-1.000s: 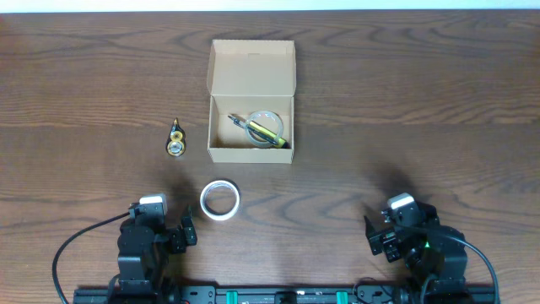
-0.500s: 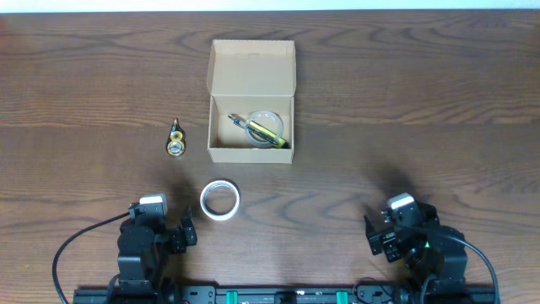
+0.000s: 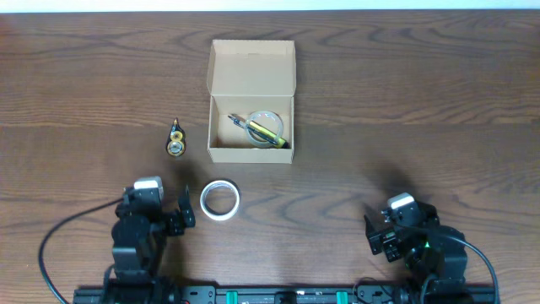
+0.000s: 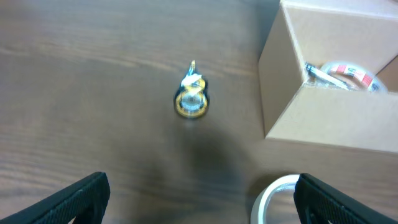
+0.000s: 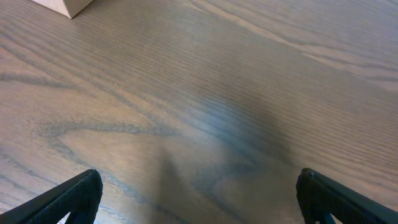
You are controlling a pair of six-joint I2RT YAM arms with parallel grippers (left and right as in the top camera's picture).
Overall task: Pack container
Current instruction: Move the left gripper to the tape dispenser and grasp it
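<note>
- Hovering my left gripper (image 4: 202, 180), jaws wide, near the white tape roll (image 3: 220, 200).
- My right gripper (image 5: 200, 175) is spread wide too; the container (image 3: 250, 154) sits well ahead, lid open.

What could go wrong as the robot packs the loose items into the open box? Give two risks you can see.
1. The white tape roll lies flat close to the left gripper; its open jaws may push it along the table instead of gripping it.
2. The container holds a clear tape roll and a yellow tool, so another item may rest on them and perhaps block the lid.
</note>
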